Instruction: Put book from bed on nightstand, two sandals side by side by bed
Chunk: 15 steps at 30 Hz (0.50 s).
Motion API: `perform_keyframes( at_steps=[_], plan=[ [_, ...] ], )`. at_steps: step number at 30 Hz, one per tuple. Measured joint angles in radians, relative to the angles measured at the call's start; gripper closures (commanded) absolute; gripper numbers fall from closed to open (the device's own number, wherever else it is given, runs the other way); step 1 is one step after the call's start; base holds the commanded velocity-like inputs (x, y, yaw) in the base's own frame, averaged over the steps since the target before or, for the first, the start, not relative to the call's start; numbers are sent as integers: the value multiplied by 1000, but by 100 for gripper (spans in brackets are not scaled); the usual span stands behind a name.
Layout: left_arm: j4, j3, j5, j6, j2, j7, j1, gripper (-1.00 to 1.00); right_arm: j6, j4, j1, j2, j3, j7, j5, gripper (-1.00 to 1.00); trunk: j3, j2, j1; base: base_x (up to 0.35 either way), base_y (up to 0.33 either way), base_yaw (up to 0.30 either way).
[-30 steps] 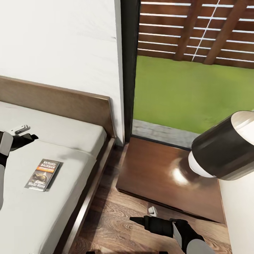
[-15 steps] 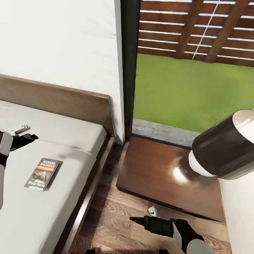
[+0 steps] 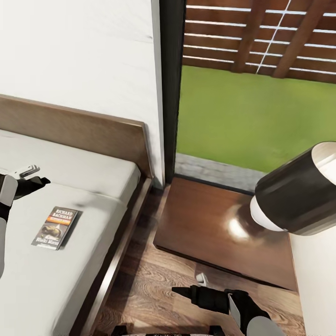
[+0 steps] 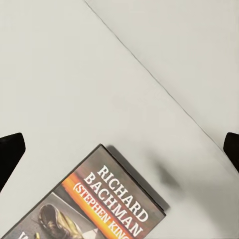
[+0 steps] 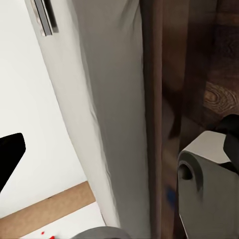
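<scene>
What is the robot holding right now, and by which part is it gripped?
Nothing. The book lies flat on the bed, apart from the open left pincer. The right pincer, over the floor, is open and empty.

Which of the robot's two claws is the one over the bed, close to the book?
The left gripper, above the mattress near the book. The right gripper hangs over the wooden floor instead.

Book [image 3: 55, 227] flat, cover up, on bed [image 3: 93, 179]; nightstand [image 3: 205, 224] beside bed.
</scene>
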State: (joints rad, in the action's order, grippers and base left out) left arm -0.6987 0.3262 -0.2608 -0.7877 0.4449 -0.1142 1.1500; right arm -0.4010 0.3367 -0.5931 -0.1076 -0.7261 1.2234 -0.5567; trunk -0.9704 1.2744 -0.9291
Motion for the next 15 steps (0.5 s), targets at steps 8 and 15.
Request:
perform_keyframes(
  at_steps=[8, 15],
  plan=[
    [0, 0, 0, 1, 0, 0, 0, -100, 0, 0, 0, 0, 0, 0, 0, -100, -13, 0, 0, 0, 0, 0],
    [0, 0, 0, 2, 0, 0, 0, -100, 0, 0, 0, 0, 0, 0, 0, -100, -24, 0, 0, 0, 0, 0]
  ],
)
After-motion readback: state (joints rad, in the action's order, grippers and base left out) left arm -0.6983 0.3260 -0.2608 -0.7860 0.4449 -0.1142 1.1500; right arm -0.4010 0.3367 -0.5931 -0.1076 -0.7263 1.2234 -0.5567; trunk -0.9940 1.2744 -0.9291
